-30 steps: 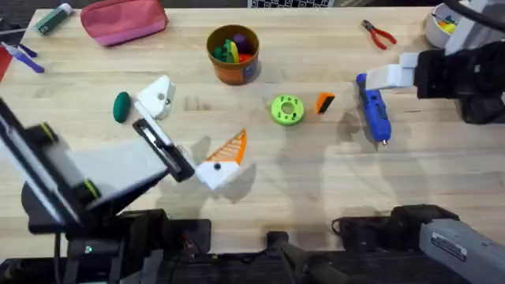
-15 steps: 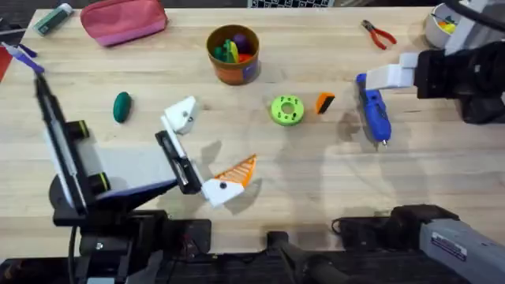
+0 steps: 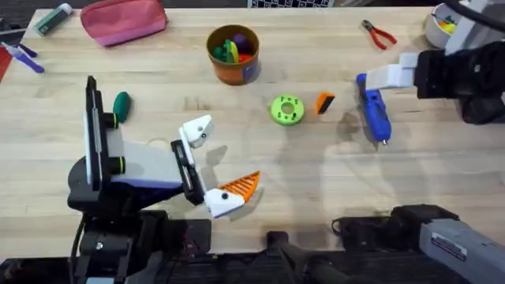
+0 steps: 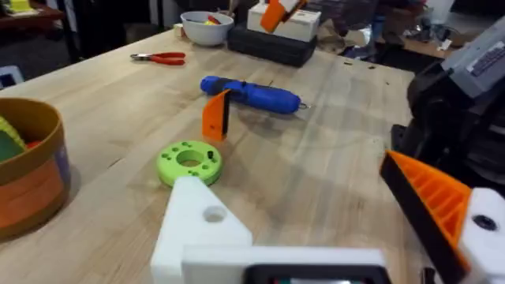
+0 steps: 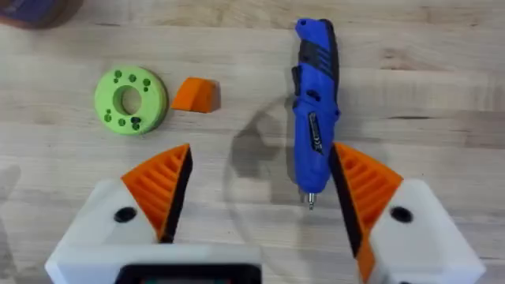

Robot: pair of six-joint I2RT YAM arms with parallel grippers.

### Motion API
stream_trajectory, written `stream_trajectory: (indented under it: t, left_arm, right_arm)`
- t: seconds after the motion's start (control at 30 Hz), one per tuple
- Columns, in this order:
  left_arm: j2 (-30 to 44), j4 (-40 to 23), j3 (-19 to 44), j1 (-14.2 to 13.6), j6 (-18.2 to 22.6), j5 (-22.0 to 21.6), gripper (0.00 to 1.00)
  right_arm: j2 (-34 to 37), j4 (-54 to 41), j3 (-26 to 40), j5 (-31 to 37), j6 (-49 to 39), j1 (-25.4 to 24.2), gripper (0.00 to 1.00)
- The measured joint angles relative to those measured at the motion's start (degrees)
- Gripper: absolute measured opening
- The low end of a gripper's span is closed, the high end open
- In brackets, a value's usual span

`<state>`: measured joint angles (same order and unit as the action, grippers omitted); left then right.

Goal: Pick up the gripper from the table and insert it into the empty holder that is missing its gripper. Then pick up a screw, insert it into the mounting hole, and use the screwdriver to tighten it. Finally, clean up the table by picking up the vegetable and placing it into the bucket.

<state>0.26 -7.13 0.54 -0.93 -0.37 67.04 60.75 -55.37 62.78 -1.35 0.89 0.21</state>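
Note:
The orange gripper point(image 3: 324, 102) point(image 4: 215, 116) point(image 5: 196, 95) lies on the table point(image 3: 316, 173) beside a green holed disc point(image 3: 286, 110). My left gripper point(image 3: 217, 162) point(image 4: 316, 229) hangs open. One finger is a bare white holder with the mounting hole point(image 4: 214, 213), the other carries an orange pad. My right gripper point(image 5: 252, 189) point(image 3: 387, 77) is open over the blue screwdriver point(image 3: 373, 110) point(image 5: 314, 102), holding nothing. The dark green vegetable point(image 3: 121, 105) lies at the left, behind the left arm. The orange bucket point(image 3: 233, 54) stands at the back centre. A black screw stands in the green disc.
Red-handled pliers point(image 3: 379, 34) and a white bowl point(image 3: 438, 24) are at the back right. A pink pouch point(image 3: 124, 21) and a green marker point(image 3: 54, 19) lie at the back left. Bare wood stretches between the disc and the near edge.
The left arm has swung right and toward the near edge, partly covering the vegetable. Its gripper stays open. The right arm and the table objects have not moved.

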Motion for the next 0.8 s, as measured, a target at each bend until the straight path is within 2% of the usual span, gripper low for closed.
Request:
stream_trajectory:
  t: [0.3,0.8]
  left_arm:
    - [-0.01,-0.79,0.0,0.0,2.06,3.75,0.986]
    - [-0.01,-0.81,0.0,0.0,2.11,3.9,0.986]
  right_arm:
    - [0.0,0.0,0.0,-0.01,0.0,0.0,0.994]
    - [0.0,0.0,0.0,0.0,0.0,0.0,0.994]
